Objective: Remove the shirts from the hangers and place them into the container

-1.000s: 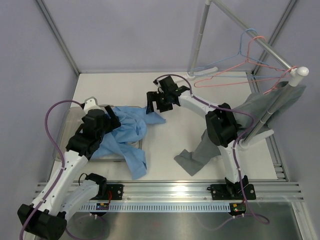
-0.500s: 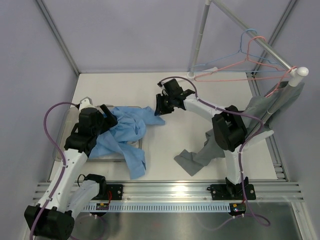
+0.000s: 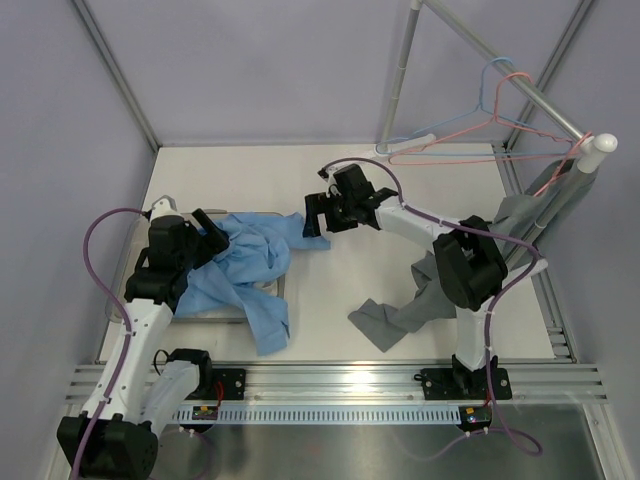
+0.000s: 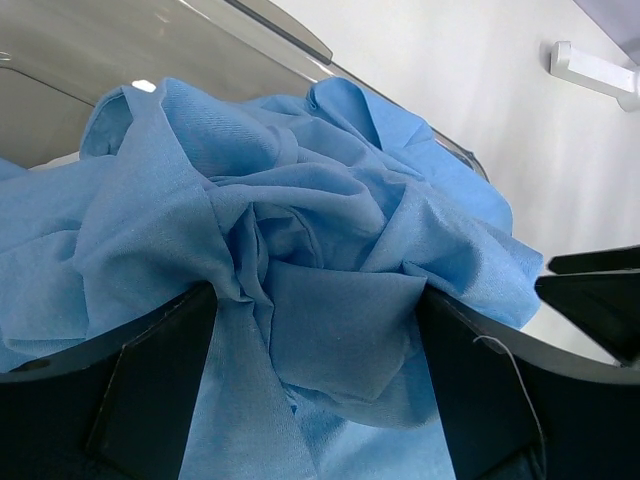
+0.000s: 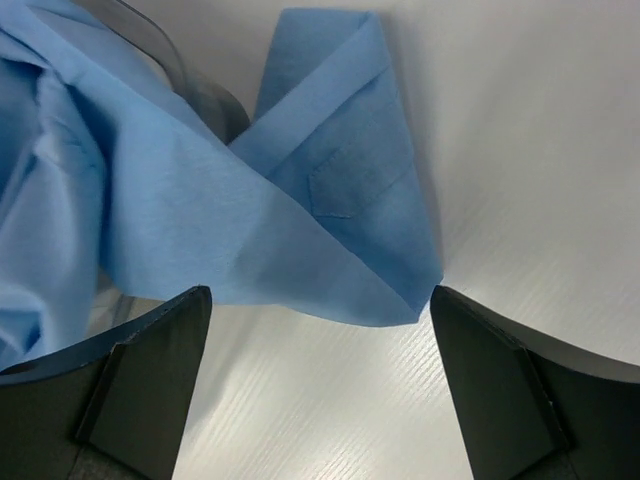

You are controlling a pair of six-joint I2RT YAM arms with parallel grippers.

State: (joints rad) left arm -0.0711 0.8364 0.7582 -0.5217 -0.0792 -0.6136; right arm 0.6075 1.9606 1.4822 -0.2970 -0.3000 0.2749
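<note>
blue shirt is being stowed in tub; left gripper and right gripper are held wide and empty; the corner outside is judged to need gripping and lifting in.

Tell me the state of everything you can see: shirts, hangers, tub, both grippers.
light blue shirt: crumpled, mostly in the container, spilling over its near and right edges.
grey shirt: hanging at the rack's end, lower part trailing on the table.
hangers: two bare, pink and blue, hooked on the rack.
container: holds the blue shirt.
left gripper: open, over the shirt in the container.
right gripper: open, over the shirt's corner on the table.
</note>
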